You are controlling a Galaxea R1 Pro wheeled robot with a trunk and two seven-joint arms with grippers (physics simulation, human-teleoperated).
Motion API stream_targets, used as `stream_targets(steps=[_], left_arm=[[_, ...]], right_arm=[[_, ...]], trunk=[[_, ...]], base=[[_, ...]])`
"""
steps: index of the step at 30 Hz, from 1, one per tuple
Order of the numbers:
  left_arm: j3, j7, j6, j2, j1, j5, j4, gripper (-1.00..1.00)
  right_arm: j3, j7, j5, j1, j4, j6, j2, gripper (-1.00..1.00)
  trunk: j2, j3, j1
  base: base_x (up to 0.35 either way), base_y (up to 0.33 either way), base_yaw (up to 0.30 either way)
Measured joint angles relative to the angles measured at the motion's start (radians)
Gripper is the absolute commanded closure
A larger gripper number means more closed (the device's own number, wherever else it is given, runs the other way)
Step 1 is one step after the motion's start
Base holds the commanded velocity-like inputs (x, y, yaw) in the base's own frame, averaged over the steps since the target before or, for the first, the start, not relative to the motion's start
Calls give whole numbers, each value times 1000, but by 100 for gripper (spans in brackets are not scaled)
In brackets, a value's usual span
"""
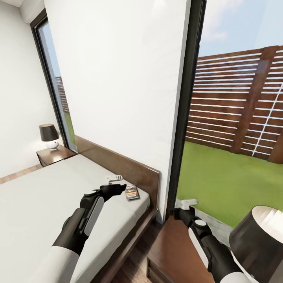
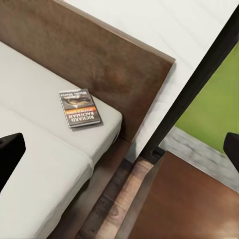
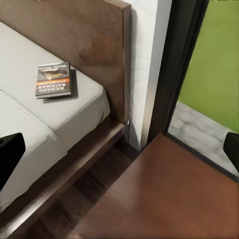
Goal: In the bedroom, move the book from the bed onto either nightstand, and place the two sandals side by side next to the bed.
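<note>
The book (image 1: 132, 193) lies flat on the pale mattress (image 1: 39, 196) in the corner by the dark headboard (image 1: 118, 163); its orange band and white lettering are plain in the left wrist view (image 2: 79, 107) and the right wrist view (image 3: 54, 79). My left gripper (image 1: 114, 179) hovers open just left of the book, above the mattress. My right gripper (image 1: 188, 203) hangs open over the near nightstand (image 1: 173, 247) beside the bed. Each wrist view has dark fingers (image 2: 10, 154) wide apart with nothing between them. The sandals are out of view.
A large black lamp (image 1: 259, 239) stands on the near nightstand at my right arm. A second nightstand (image 1: 55, 155) with a small lamp (image 1: 49, 135) sits at the bed's far side. A black-framed glass wall (image 1: 188, 98) runs beside the near nightstand.
</note>
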Motion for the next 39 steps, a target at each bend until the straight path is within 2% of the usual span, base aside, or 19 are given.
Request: stream_targets(steps=[17,39], left_arm=[[-10,-1,-2,-1,0,-2,-10,-100],[-11,-1,-2,0,0,-5,-9,-100]], right_arm=[[10,1,-5,0,-105,-3,7,-100],[28,0,1,1,-137,8,7,-100]], trunk=[[0,0,0],[0,0,-1]], base=[[120,-57,0],[93,10,0]])
